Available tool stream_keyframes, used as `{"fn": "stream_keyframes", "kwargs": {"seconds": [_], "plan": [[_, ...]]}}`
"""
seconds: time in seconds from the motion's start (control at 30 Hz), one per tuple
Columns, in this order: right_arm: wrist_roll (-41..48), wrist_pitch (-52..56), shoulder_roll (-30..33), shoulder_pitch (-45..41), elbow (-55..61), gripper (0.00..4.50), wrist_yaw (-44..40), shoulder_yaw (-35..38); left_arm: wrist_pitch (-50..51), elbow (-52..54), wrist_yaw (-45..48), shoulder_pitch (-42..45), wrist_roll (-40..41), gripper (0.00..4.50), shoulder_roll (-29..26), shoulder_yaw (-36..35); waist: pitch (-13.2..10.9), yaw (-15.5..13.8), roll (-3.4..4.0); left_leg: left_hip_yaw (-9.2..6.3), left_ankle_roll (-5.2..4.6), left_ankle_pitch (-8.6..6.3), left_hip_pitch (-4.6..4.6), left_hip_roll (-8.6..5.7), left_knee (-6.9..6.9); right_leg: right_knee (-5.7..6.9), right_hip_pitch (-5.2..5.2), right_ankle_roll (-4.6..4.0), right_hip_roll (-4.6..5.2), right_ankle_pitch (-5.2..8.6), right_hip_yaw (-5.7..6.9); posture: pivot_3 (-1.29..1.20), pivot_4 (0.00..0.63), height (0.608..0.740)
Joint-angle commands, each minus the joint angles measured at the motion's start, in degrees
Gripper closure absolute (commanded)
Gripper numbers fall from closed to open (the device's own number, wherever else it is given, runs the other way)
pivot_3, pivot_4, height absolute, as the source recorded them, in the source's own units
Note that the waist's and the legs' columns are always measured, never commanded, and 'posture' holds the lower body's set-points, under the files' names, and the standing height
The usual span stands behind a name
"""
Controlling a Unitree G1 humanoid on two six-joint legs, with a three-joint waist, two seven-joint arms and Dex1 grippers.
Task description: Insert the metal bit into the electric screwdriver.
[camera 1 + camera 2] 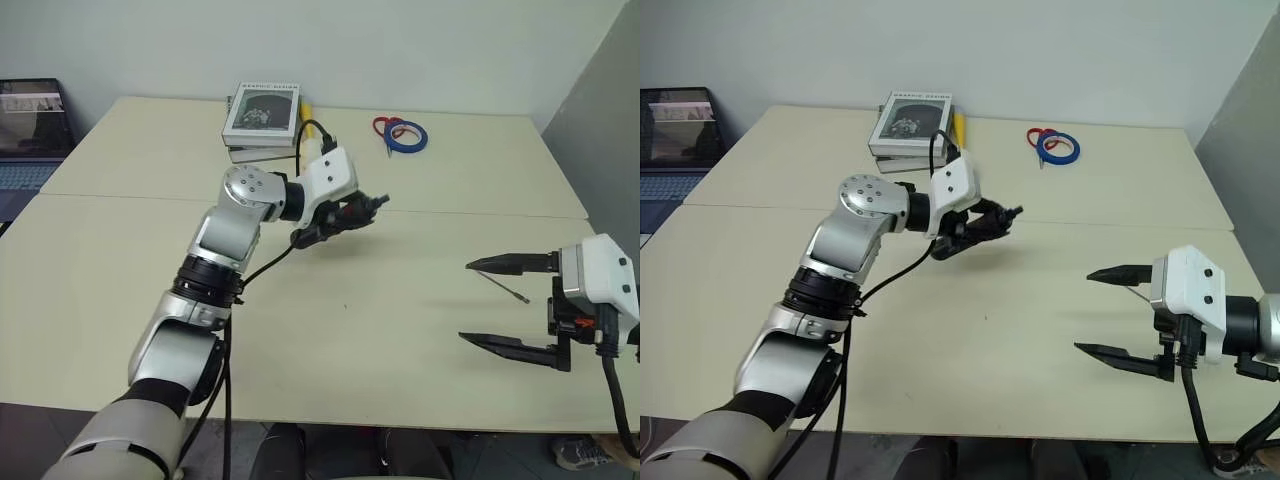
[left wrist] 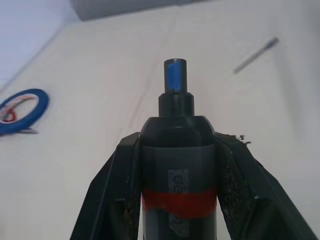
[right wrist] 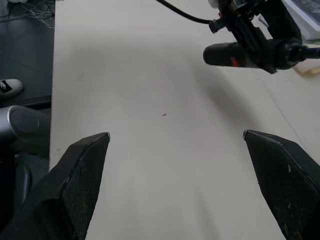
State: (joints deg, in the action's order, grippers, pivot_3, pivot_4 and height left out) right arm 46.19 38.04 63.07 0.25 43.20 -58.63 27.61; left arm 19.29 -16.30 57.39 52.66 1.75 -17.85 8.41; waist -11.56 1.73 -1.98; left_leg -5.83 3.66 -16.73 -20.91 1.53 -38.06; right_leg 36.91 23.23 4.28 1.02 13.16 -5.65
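Holding the electric screwdriver (image 2: 178, 165) clamped in left gripper (image 1: 345, 214) fingers above the worktop (image 1: 400, 330), right gripper (image 1: 505, 303) gaping empty by metal bit (image 1: 503, 286): thin rod may slip or roll when pinched.

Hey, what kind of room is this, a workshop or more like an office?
Probably an office or lab room rather than a workshop: plain pale tables pushed together against a bare wall, a laptop open on a side desk, and a stack of books beside a roll of tape.

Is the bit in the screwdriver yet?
No. The bit lies on the table; the screwdriver tip is empty.
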Motion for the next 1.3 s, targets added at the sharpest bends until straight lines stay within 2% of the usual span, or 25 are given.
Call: {"fn": "stream_keyframes", "kwargs": {"seconds": [0.03, 0.4, 0.67, 0.97, 1.3], "plan": [[0.2, -0.6, 1.0, -2.5, -0.9, 0.00, 0.3, -0.3, -0.6, 4.8, -6.4, -3.1, 4.5, 2.85, 3.0, -4.9, 0.0, 0.1, 0.00, 0.01, 0.00, 0.00, 0.02, 0.00, 0.00, 0.00, 0.00, 0.00, 0.00, 0.00, 0.00, 0.00, 0.150, 0.740], [0.3, -0.8, -0.7, -9.3, -3.0, 0.00, 3.0, -4.9, -6.5, 8.2, -14.0, -12.0, 8.4, 2.85, 5.7, -7.6, 0.0, -0.1, 0.00, -0.02, 0.01, 0.01, 0.00, -0.03, 0.00, -0.01, 0.00, 0.01, 0.02, -0.02, 0.01, 0.00, 0.150, 0.740], [2.5, 0.1, -3.1, -15.7, -4.6, 0.00, 6.0, -7.8, -5.1, 13.0, -16.2, -17.6, 9.5, 2.85, 3.0, -8.7, 0.0, 0.0, 0.01, -0.02, 0.01, 0.01, 0.01, -0.03, 0.01, -0.01, 0.00, 0.00, 0.02, -0.03, 0.01, 0.00, 0.150, 0.740], [2.2, -1.2, -4.5, -19.0, -6.2, 0.00, 5.8, -10.8, -3.3, 19.8, -20.4, -23.5, 11.2, 2.85, 0.9, -10.5, 0.0, -0.1, 0.01, -0.02, 0.01, 0.01, 0.02, -0.02, 0.01, 0.00, 0.00, 0.00, 0.02, -0.03, 0.02, 0.00, 0.150, 0.740], [1.1, -1.6, -4.2, -20.9, -8.4, 0.00, 4.5, -12.6, -0.1, 23.1, -21.9, -20.8, 16.1, 2.85, 4.8, -9.0, 0.0, -0.2, 0.01, -0.03, 0.01, 0.01, -0.02, -0.03, 0.00, -0.03, 0.00, 0.00, 0.03, -0.03, 0.04, 0.00, 0.150, 0.740]]}}
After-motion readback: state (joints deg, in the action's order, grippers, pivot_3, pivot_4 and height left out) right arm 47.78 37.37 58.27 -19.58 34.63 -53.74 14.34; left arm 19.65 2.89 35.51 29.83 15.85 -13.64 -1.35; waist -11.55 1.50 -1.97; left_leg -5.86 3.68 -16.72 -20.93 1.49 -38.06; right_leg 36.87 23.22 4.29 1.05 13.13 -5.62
